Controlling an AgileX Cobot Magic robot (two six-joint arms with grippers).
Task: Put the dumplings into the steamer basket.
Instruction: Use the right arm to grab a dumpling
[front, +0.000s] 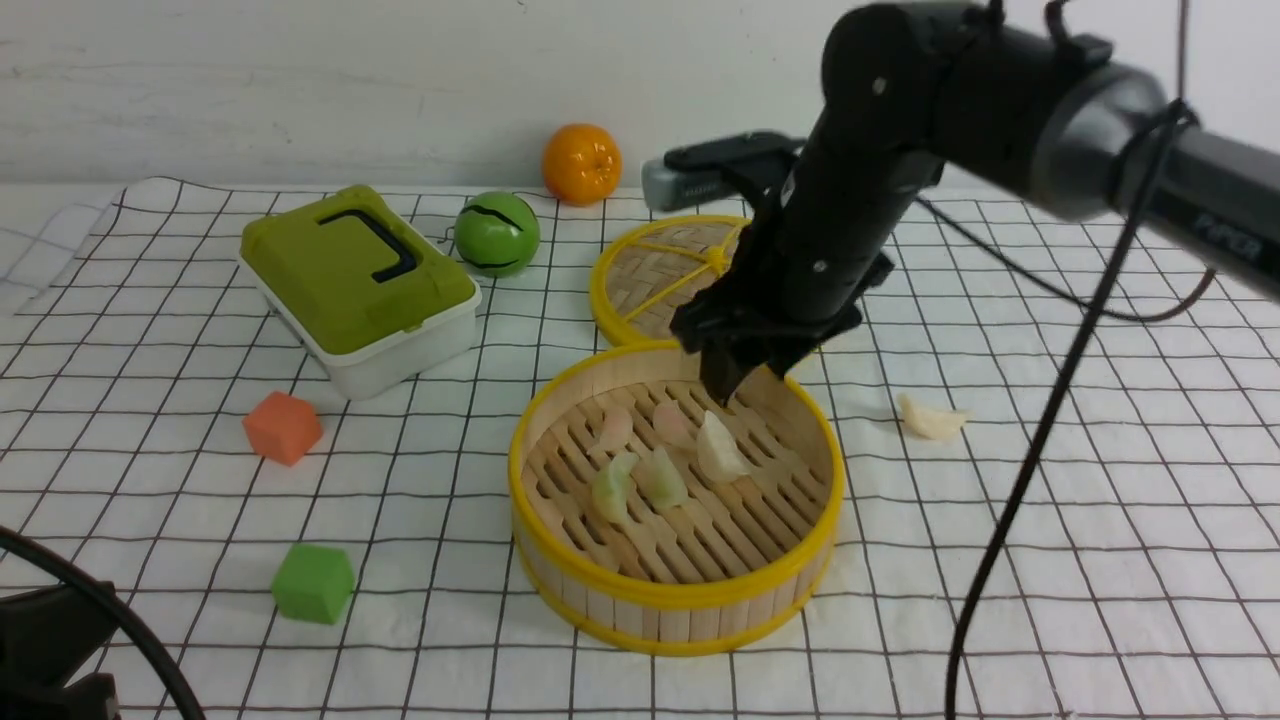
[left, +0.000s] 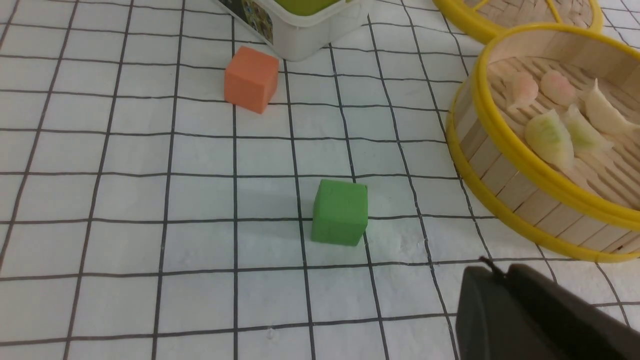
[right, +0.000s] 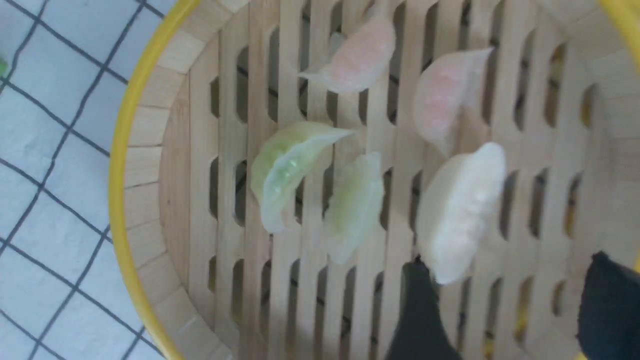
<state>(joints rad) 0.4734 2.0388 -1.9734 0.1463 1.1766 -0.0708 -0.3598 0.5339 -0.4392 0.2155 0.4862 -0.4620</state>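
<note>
Already five dumplings (front: 665, 452) lie in the basket (front: 676, 598), just below the right gripper (front: 745, 378), whose jaws stand open and empty. One white dumpling (front: 931, 418) waits on the tabletop, off to the jaws' right.

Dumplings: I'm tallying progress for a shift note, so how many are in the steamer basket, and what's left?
Five dumplings lie in the steamer basket: two pink, two green, and one white dumpling. The right gripper is open just above the white one, holding nothing. One dumpling on the cloth remains, right of the basket.
</note>
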